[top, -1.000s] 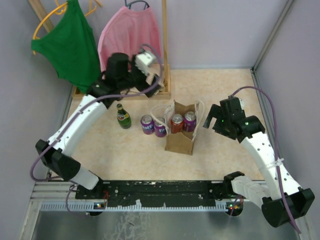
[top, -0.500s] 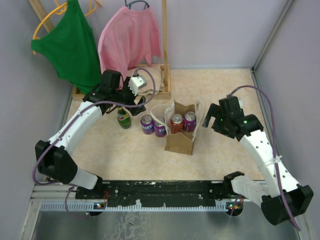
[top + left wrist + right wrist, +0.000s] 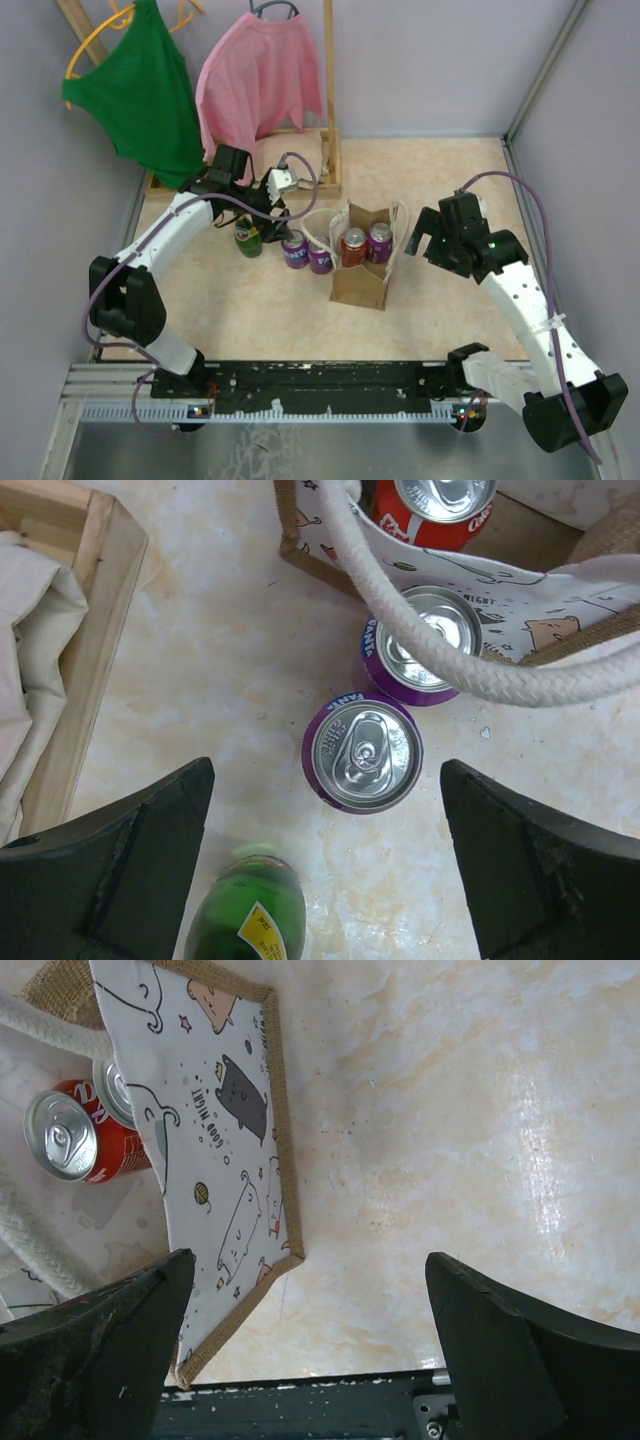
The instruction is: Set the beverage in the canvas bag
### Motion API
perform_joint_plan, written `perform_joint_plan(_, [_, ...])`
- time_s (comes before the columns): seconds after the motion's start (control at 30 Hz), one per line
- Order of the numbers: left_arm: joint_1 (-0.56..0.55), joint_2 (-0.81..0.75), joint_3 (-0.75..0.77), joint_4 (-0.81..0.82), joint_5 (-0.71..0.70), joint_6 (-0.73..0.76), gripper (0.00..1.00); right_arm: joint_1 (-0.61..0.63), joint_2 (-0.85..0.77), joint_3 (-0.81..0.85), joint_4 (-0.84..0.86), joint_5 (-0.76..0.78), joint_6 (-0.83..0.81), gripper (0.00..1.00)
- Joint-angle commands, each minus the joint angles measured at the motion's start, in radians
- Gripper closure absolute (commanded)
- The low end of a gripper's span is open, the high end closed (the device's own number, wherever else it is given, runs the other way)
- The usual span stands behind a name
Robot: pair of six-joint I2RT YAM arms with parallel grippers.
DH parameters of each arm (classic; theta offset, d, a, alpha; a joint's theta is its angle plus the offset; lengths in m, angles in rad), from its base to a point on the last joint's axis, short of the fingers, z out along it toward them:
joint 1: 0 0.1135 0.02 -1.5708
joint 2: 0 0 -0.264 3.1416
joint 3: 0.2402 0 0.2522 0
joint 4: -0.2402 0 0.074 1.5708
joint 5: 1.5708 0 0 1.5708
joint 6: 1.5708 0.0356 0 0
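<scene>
My left hand [image 3: 325,768] hangs wide open, empty, over one of two purple Fanta cans [image 3: 364,750] beside the canvas bag [image 3: 358,282] at the middle of the counter [image 3: 250,300]. The bag holds two more cans [image 3: 353,245]. One green bottle [image 3: 245,920] stands nearby. My right hand [image 3: 308,1258] is open, empty.

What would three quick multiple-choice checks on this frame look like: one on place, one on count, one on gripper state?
1. Where does the green bottle stand?
A) inside the bag
B) on the table, left of the loose purple cans
C) right of the bag

2. How many cans sit inside the bag?
A) none
B) two
C) four

3. What state is the left gripper in?
A) open, holding nothing
B) shut on a can
C) shut on the bottle

Answers:
1 B: the top view shows it upright on the table, left of both cans.
2 B: a red can and a purple can show inside it.
3 A: the left wrist view shows its fingers wide apart above a can.
</scene>
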Motion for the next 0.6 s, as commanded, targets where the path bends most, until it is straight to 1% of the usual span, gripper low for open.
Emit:
perform_joint_plan(0.0, [0.029, -0.005, -0.024, -0.040, 0.140, 0.096, 0.00, -0.010, -0.016, 0.018, -0.003, 0.001, 0.004, 0.01])
perform_joint_plan(0.2, [0.037, -0.020, -0.101, -0.053, 0.196, 0.204, 0.00, -0.009, -0.005, 0.019, -0.009, -0.005, 0.004, 0.01])
perform_joint_plan(0.33, [0.037, -0.001, -0.115, -0.055, 0.215, 0.273, 0.00, -0.009, 0.006, 0.024, -0.009, -0.010, 0.004, 0.01])
perform_joint_plan(0.57, [0.040, 0.037, -0.105, 0.015, 0.220, 0.265, 0.00, -0.009, 0.010, 0.028, -0.016, -0.018, 0.007, 0.01])
